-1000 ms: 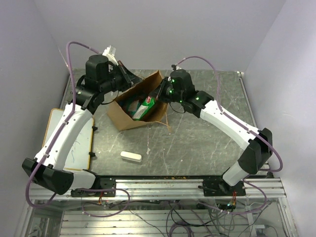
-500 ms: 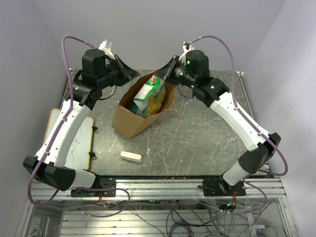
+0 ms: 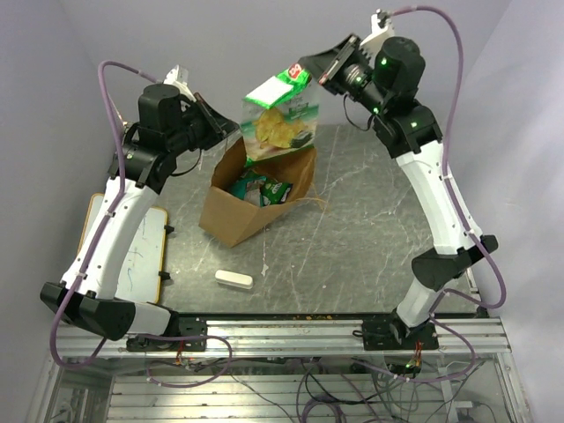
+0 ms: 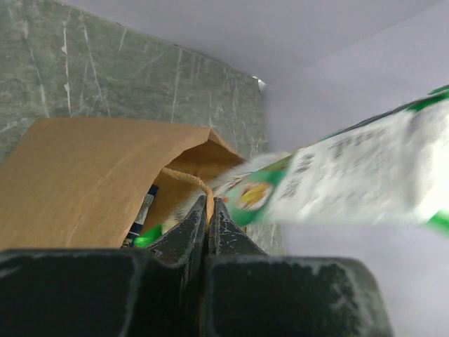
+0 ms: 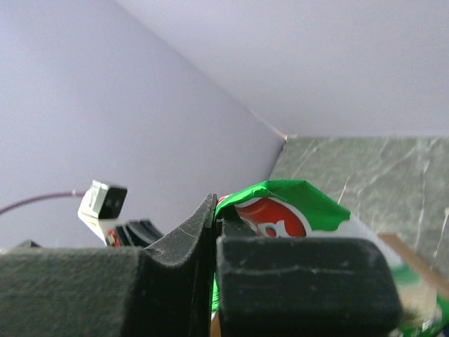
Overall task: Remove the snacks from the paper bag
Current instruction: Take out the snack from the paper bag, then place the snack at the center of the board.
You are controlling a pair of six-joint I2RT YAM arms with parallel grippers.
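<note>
The right gripper [image 3: 328,67] is seen pinched shut on the top edge of a green-and-white packet [image 3: 280,119], held high above the far part of the table [image 3: 370,256]. The packet hangs down and to the left of the jaws, its long axis close to vertical. Its lower edge is just over the mouth of the bag [image 3: 231,211]; whether it is fully clear of the rim cannot be told from above. The left gripper [image 3: 222,132] is closed on the bag's far-left handle, the paper strip being nipped between its fingertips in the left wrist view, so the mouth is kept spread. Other packets [image 3: 264,188], green and blue, are visible inside the bag. The step in hand is judged to be the carrying-away of the held packet. Since the bag lies directly beneath it, the coming move would best be made sideways toward the right arm's own side before any lowering.
</note>
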